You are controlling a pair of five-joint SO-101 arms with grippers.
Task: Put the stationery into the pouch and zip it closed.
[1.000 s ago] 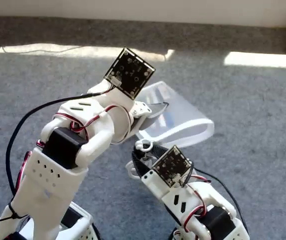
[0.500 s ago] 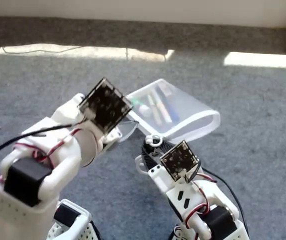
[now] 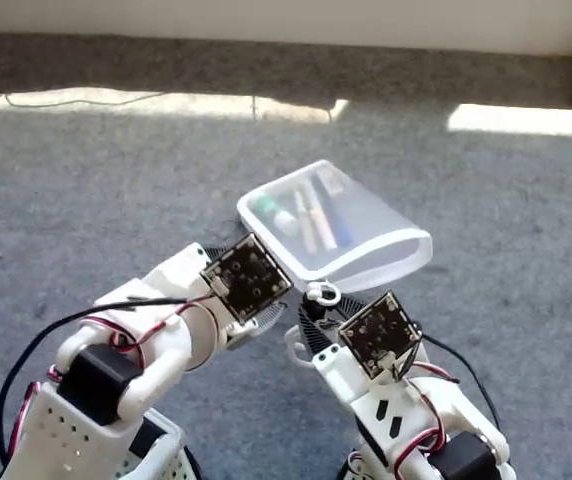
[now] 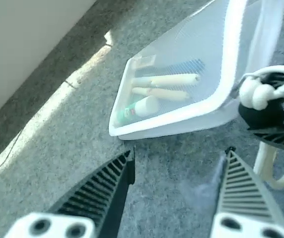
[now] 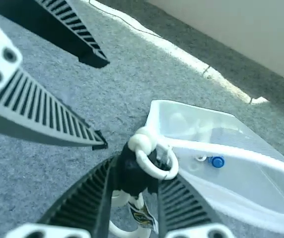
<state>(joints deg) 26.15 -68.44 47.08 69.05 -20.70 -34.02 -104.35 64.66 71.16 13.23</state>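
Left wrist view: my left hand gapes wide, empty, just short of the pouch lying on the carpet. My right hand pinches what I take for its zip pull. The pouch looks light, floppy and slick, so I'd grip the stiffer rim.

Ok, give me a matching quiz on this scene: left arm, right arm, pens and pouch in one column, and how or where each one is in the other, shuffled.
Things:
1 left arm
2 right arm
3 pens
4 pouch

States:
A jaws shut on a black tab
B lying on the carpet
C jaws open, holding nothing
D inside something see-through

Pairs: 1-C; 2-A; 3-D; 4-B
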